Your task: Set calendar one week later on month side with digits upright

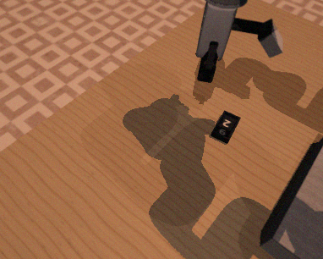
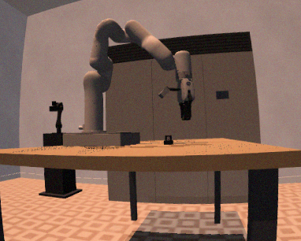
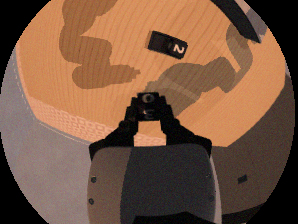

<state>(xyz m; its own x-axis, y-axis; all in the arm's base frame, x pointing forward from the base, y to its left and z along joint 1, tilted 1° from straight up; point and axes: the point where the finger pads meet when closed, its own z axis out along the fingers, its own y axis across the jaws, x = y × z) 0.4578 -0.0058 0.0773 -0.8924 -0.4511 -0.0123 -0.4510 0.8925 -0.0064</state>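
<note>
The small black calendar tray (image 1: 232,115) (image 2: 168,142) (image 3: 158,41) lies on the table. A black cube (image 1: 226,124) (image 2: 168,138) (image 3: 178,49) stands in one end of it and shows a white 2; a dimmer 6 or 9 shows on another face in the top view. The tray's other end looks empty in the wrist view. My gripper (image 1: 206,75) (image 2: 185,114) (image 3: 148,104) is shut on the other black cube (image 3: 148,99), high above the table and off to one side of the tray. That cube shows a ring-like 0 and a partly hidden digit. The month side cannot be read.
The wooden table (image 1: 73,178) (image 2: 226,151) carries the arm's grey base block (image 1: 314,182) (image 2: 91,139), with a dark edge towards the tray. Arm shadows fall across the table around the tray. A black stand (image 2: 58,165) is beyond the table.
</note>
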